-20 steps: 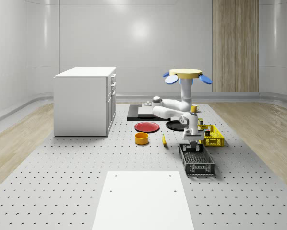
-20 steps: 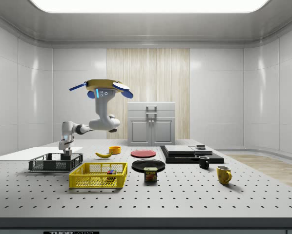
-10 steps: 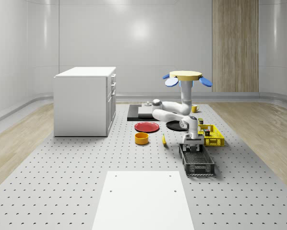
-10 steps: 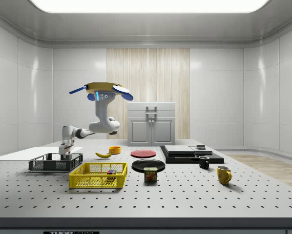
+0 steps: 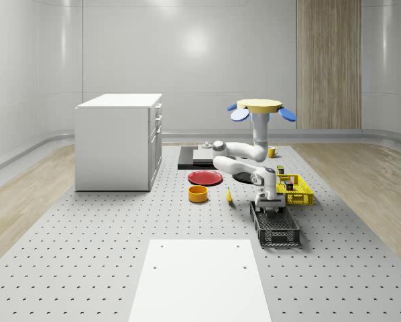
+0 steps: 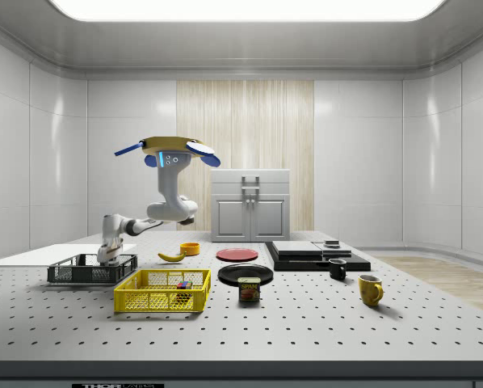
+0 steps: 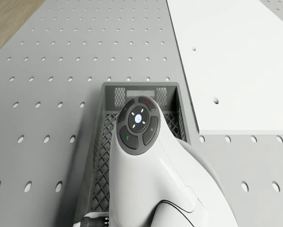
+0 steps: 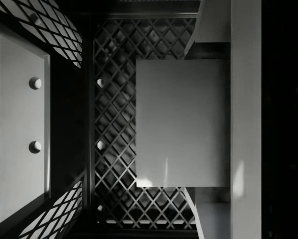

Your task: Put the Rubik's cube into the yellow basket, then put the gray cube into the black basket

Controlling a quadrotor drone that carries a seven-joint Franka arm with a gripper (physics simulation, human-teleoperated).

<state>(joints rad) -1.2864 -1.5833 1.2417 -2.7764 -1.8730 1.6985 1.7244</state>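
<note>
**Wrist view: gray cube held low inside black basket**

1. Writing. In the side view a small dark tin (image 6: 249,289) stands on the perforated gray table (image 5: 86,255), just beside the yellow mesh basket (image 6: 162,291). Its label appears to read "SPAM", though the letters are small. "THORLABS" can also be read on the table's front edge.

2. Change. A second ago the gripper (image 5: 270,210) hung above the rim of the black mesh basket (image 5: 275,225). It has since come down inside the basket's far end, and the white arm (image 5: 244,151) has folded lower. The drone (image 5: 257,106) has shifted only slightly.

3. Containers.
   - The black mesh basket holds the plain gray cube (image 8: 181,122) and the gripper. The basket's lattice floor lies close behind the cube.
   - One pale finger (image 8: 214,30) meets one side of the cube and the other finger meets the opposite side, so the tool seems clamped on the cube.
   - The yellow mesh basket holds the multicoloured Rubik's cube (image 6: 182,285).

4. Robot. The drone hovers over the table near the two baskets. In the drone view the arm's wrist sits over the black mesh basket (image 7: 110,94).
</note>
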